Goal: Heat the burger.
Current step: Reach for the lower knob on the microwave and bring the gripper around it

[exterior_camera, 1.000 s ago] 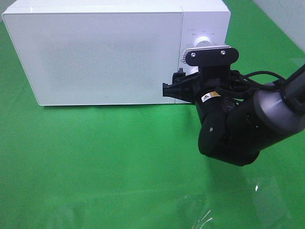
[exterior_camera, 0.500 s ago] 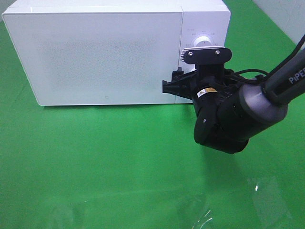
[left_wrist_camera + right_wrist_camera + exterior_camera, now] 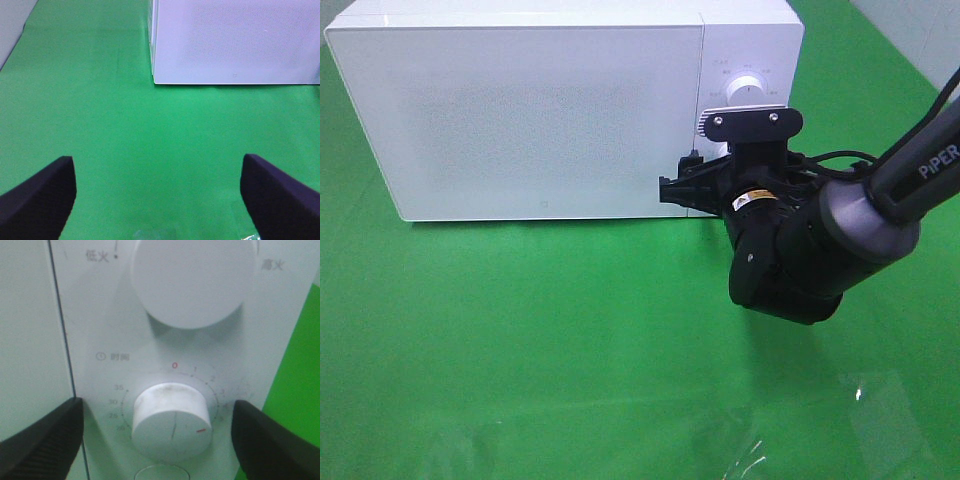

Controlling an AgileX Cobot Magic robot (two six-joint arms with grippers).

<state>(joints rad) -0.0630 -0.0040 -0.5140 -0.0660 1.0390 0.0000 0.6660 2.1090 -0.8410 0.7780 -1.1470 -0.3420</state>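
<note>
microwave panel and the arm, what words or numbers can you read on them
"低火", "高火": either side of the upper dial on the microwave.
"时间": by the timer dial.
"0", "1", "2", "35", "30", "25": around the timer dial.
"PiPER": on the right arm.
The yellow sticker on its wrist: too small to read.

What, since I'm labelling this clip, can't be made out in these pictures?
- Burger: in no view; the microwave's opaque shut door hides any contents.
- Timer dial: mostly hidden in the exterior high view behind the right pincer and its arm; its numerals blur in the right wrist view.
- Button below it: cut off by the right wrist picture's edge.
- Left pincer: only fingertips show, left wrist view.
</note>
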